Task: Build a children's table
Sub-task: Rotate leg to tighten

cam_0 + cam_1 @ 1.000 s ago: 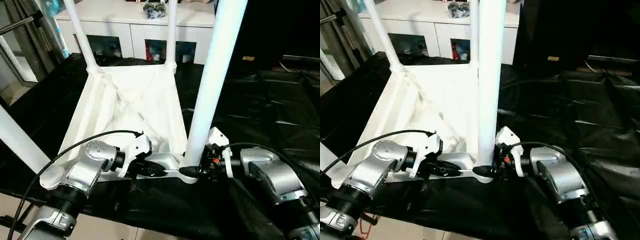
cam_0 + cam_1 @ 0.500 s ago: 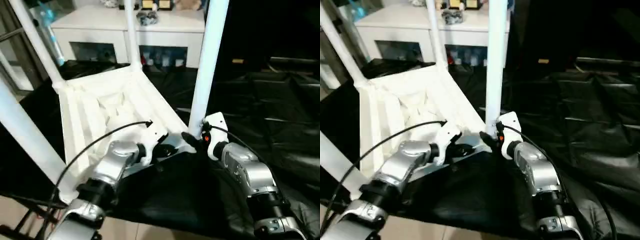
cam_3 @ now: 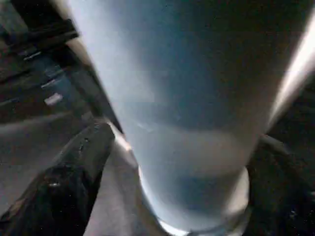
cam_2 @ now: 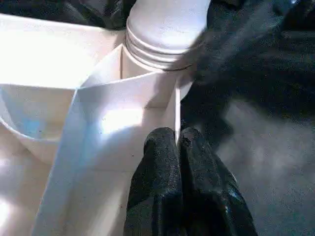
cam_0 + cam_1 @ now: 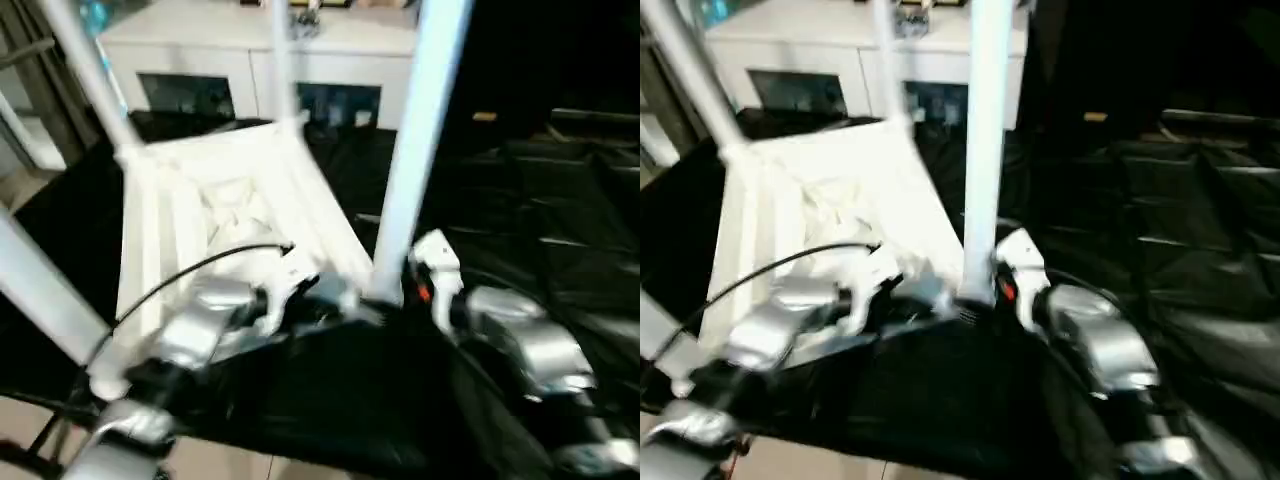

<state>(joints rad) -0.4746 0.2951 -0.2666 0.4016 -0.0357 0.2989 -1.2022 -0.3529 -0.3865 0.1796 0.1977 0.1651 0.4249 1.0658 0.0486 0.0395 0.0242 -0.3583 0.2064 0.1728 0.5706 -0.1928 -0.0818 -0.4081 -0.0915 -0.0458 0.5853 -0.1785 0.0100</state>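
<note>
The right gripper [image 3: 172,162] has spread its fingers [image 3: 74,162] since a second ago: it then pinched the base of the near leg [image 5: 415,150], and now they stand apart on either side of it. The tabletop [image 5: 230,210] has turned on the sheet as well, its far corner now pointing toward the cabinet [image 5: 250,60]. A crumpled black sheet [image 5: 540,200] covers the work surface; pale floor [image 5: 25,180] shows at the left and along the near edge. The white cabinet with glass doors stands behind, small things on its top too blurred to tell. The tabletop lies upside down, ribs up, on the sheet's left half, with four legs rising from its corner sockets: two far ones [image 5: 85,70] and [image 5: 282,60], one at the near left [image 5: 40,290], and the near right one in front of the right wrist. The left gripper [image 4: 177,147] is clamped on a thin rib of the tabletop beside that leg's socket [image 4: 157,54].
</note>
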